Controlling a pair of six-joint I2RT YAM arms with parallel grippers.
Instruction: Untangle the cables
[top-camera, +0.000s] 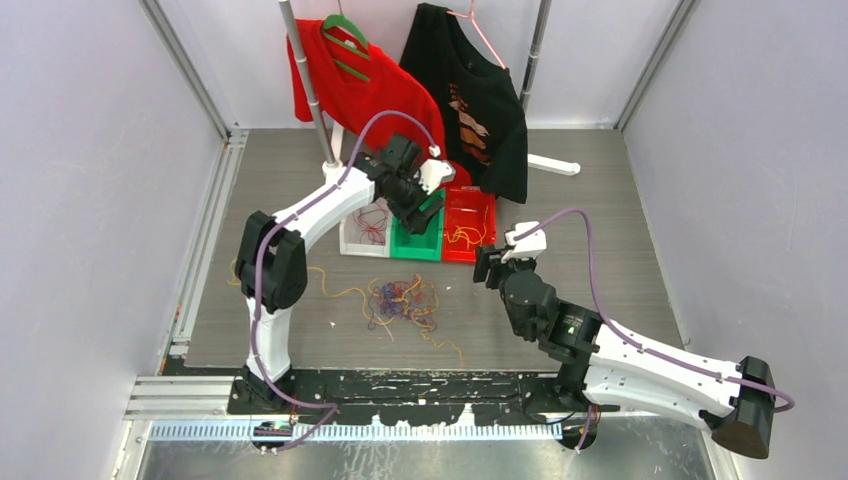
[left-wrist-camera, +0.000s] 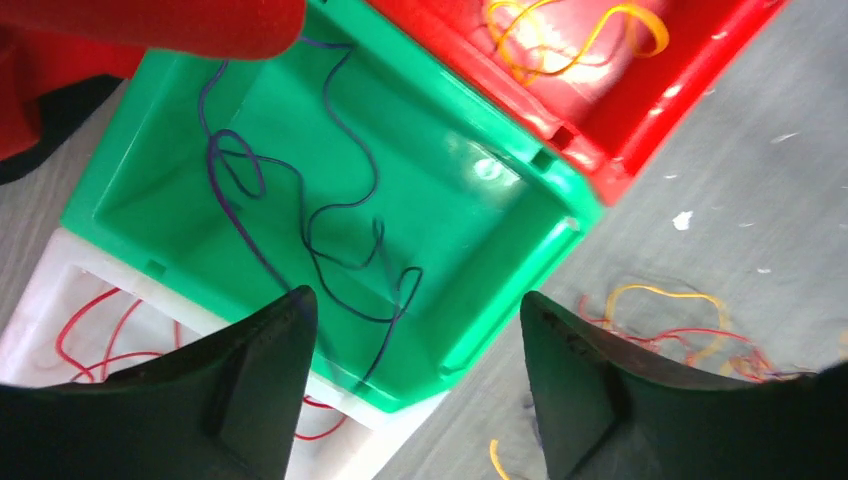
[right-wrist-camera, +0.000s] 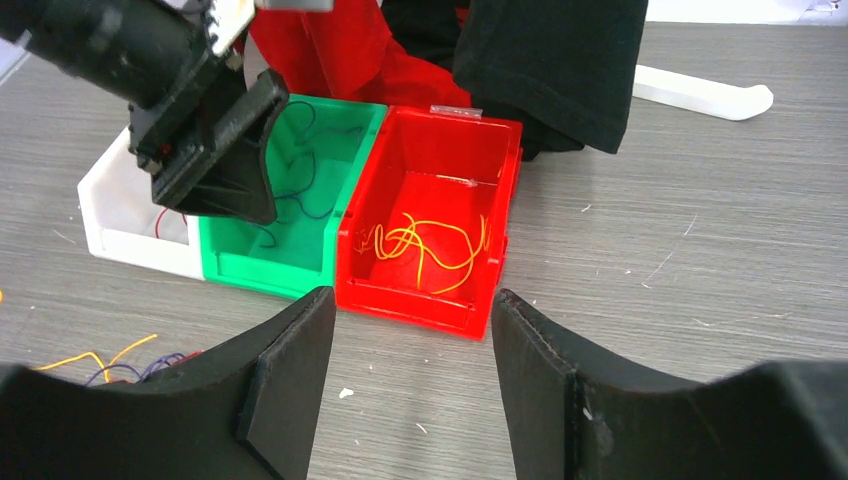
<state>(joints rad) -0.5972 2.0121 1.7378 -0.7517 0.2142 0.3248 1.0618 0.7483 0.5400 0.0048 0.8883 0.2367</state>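
**Left claw** (left-wrist-camera: 415, 305): jaws spread wide, nothing gripped. It hangs over the green bin (left-wrist-camera: 520, 175). Directly beneath the claw, inside that bin, lies a looping purple cable (left-wrist-camera: 335, 215). Whether this strand touches a fingertip cannot be told. Under one finger, the white bin (left-wrist-camera: 40, 290) touches the green bin's wall and holds red cables (left-wrist-camera: 90, 335). On the green bin's opposite side stands the red bin (left-wrist-camera: 640, 120).

**Right claw** (right-wrist-camera: 410, 300): jaws spread wide, nothing gripped. It hovers above the counter (top-camera: 620, 200), well apart from the left claw. Straight ahead of it, the red bin holds yellow cables (right-wrist-camera: 425, 245). To the left of this claw, and on the base side of the left claw, a mixed tangle of cables (top-camera: 400, 300) lies on the counter in red, yellow-orange and purple. Loose strands trail outward from it.

Beyond the bins hang a red shirt (top-camera: 365, 90) and a black shirt (top-camera: 475, 100).
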